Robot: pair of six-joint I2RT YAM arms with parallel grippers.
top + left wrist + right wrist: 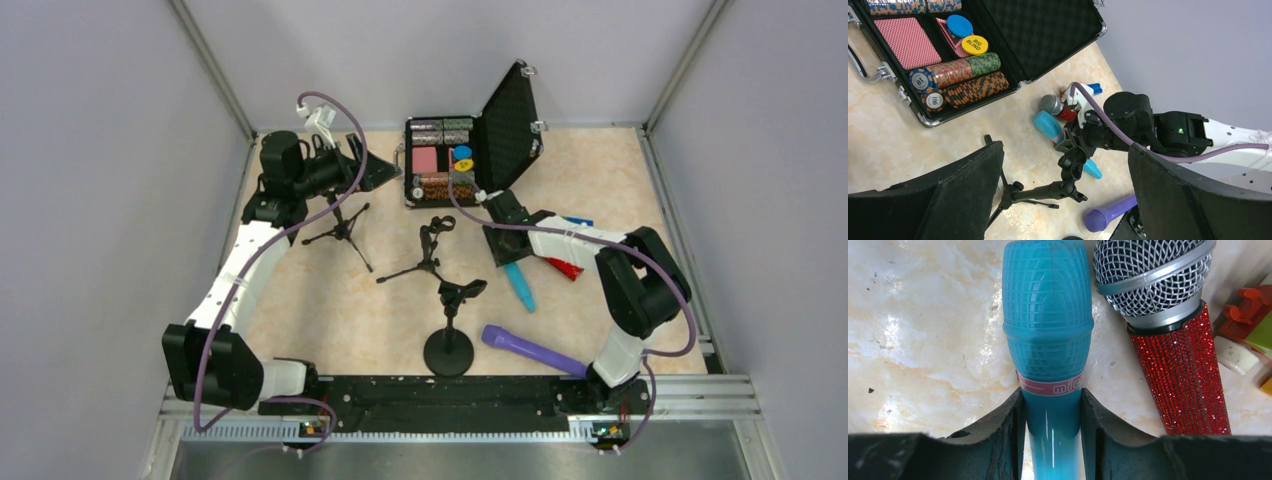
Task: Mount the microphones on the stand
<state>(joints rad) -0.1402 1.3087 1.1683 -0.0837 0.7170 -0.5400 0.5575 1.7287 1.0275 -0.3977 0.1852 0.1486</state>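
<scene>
The light blue microphone point(1048, 330) lies on the table, its handle between the pads point(1008, 425) of my right gripper point(1052, 396), which is shut on it just below the pink band. In the top view the right gripper point(505, 240) sits over its head end, with the blue body point(521, 285) sticking out toward me. The glittery red microphone point(1173, 340) lies right beside it. The purple microphone point(530, 349) lies near the right arm's base. Three black stands show: a tripod point(343, 230), a middle tripod point(428, 255) and a round-base stand point(450, 340). My left gripper point(375, 172) is open and empty, held high at the back left.
An open poker-chip case point(440, 160) stands at the back centre. A multicoloured toy-brick car point(1248, 325) lies just right of the red microphone. The left wrist view looks down on the middle tripod's clip point(1071, 162) and the purple microphone's head point(1098, 218).
</scene>
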